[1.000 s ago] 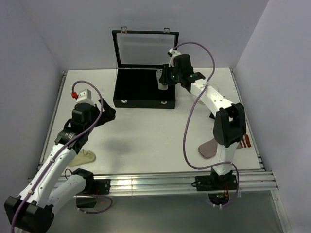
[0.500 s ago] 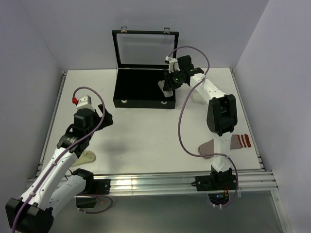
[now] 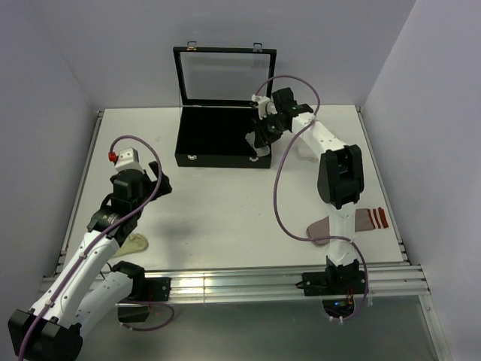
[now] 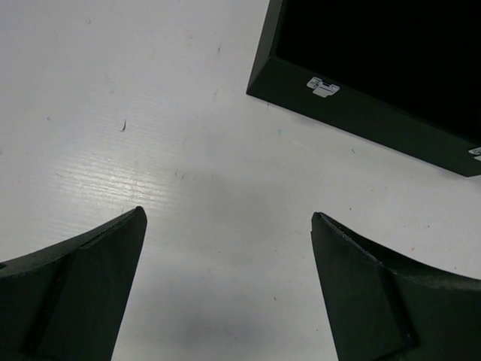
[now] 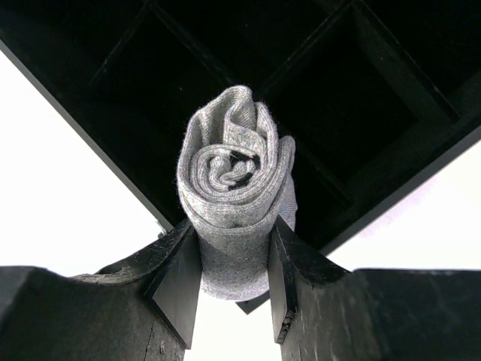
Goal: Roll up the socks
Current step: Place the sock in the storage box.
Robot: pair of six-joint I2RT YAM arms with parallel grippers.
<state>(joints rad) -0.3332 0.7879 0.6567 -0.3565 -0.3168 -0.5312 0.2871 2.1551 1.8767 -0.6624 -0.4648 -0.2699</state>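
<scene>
Stowing: right claw clamped rolled grey sock above case | left claw stood apart | next, we judged: lower, release.

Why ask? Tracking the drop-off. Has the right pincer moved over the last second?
Yes: in the top view the right pincer shifted slightly toward the near right corner of the black case, with the grey sock.

Top view: bright, even, diffuse light. A soft shadow lies on the bench at 8 o'clock; the metal rail glares at 7 o'clock. Right wrist view: bench overexposed, case interior near black, grey sock in sharp focus.
</scene>
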